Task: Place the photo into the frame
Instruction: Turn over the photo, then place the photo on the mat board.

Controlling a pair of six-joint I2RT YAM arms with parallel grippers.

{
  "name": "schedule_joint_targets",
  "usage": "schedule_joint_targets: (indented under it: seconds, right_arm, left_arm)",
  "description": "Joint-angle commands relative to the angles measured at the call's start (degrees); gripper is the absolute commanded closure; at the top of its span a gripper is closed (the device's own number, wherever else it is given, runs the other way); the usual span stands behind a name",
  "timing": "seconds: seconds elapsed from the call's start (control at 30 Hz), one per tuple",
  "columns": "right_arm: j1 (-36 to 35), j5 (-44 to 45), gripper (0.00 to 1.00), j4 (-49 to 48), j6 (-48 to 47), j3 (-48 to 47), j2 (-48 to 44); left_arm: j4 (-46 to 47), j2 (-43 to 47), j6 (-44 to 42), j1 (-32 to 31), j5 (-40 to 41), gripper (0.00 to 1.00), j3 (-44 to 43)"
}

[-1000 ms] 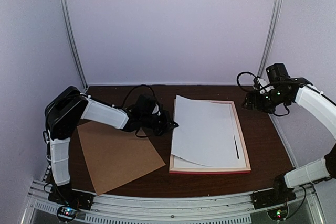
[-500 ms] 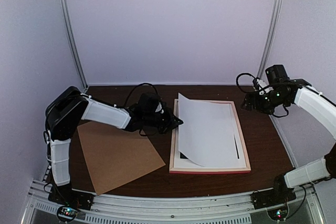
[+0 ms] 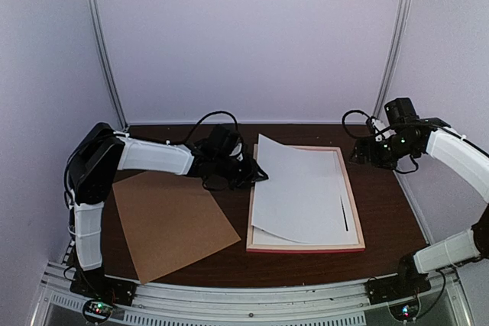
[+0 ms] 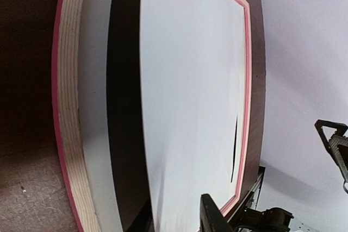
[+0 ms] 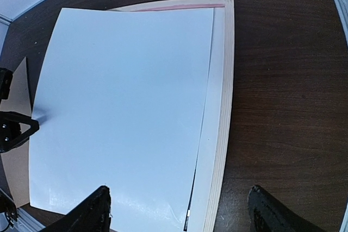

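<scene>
- Photo (image 3: 302, 188) is laid white side up on the frame (image 3: 306, 248), right of table centre; the printed side is not seen.
- Long axis is run 12 to 6, tipped slightly toward 11; the far-left corner is pushed past the frame's far rim.
- Left gripper (image 3: 258, 175) is placed at the photo's 9 o'clock edge; its jaws are partly open, not pinched on the sheet.
- Right gripper (image 5: 178, 191) is held spread wide near the frame's 1 o'clock corner, nothing gripped.
- Brown board (image 3: 172, 223) is laid flat just beside the frame, at its 8 o'clock.
- Against half a second ago: the photo's left edge is dropped lower, the dark gap at the near-left corner is covered, and the right arm is barely shifted.
</scene>
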State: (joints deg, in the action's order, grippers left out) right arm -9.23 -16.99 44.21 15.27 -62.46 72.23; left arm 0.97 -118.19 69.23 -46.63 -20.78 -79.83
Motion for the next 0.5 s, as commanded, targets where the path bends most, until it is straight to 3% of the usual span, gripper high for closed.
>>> schedule_joint_targets:
  seconds: [0.0,0.27,0.47]
  right_arm:
    - [0.4,-1.2,0.13,-1.7,0.6,0.7,0.7]
    - [0.4,-1.2,0.13,-1.7,0.6,0.3,0.7]
    - [0.4,-1.5,0.12,-2.2,0.7,1.1,1.0]
  left_arm:
    - [-8.4,-1.8,-7.7,0.7,-1.0,0.74,-4.1]
    - [-8.5,-5.9,-7.6,0.8,-4.0,0.76,-6.8]
    - [-8.6,-6.3,-8.1,0.8,-4.6,0.88,-7.7]
